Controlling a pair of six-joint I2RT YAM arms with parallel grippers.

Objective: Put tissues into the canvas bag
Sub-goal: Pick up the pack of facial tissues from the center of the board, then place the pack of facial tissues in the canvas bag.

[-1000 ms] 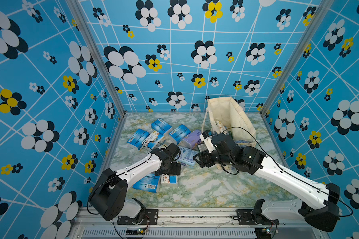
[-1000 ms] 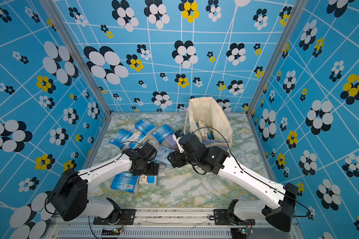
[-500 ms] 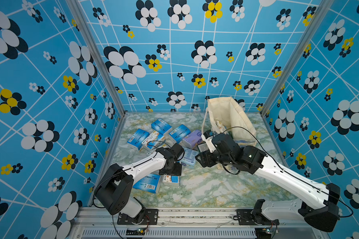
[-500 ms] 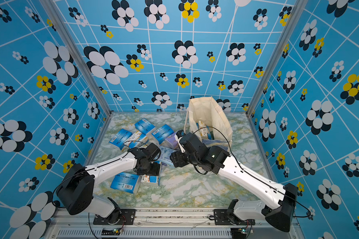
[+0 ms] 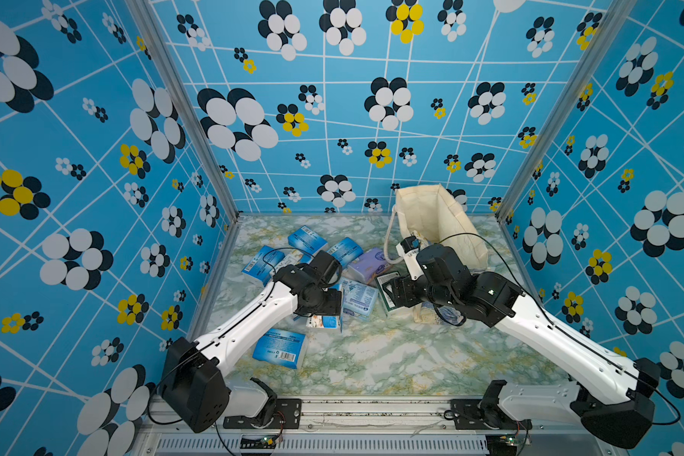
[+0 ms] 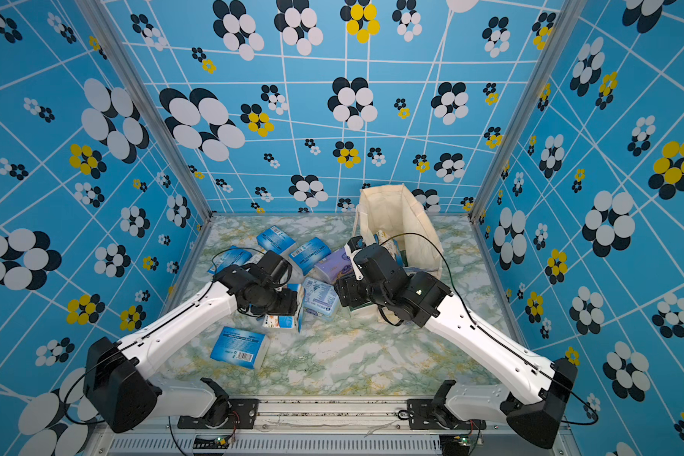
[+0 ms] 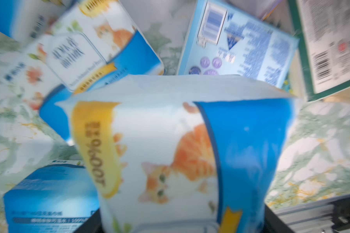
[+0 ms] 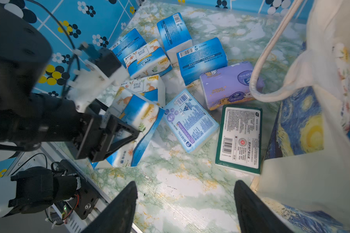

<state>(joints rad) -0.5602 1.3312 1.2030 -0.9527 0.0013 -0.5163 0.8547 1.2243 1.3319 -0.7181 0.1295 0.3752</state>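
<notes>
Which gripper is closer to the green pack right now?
Right. The right gripper hovers open right by the green pack; the left gripper is farther off, closed on a cat-print pack.

Bare marble [image 5: 391, 355] from centre toward 6 o'clock gives me passing room. Tissue packs [image 5: 354, 302] crowd 10 to 12 o'clock; my left gripper [image 8: 129, 125], clamped on a cat-print pack [image 8: 148, 113], sits among them. The canvas bag [image 5: 435, 221] walls off 1 to 2 o'clock.

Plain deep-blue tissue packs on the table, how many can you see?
4. Farthest pack; second pack next to the lilac one; third pack beyond the left arm; nearest pack beside it. More may hide underneath or in the canvas bag.
</notes>
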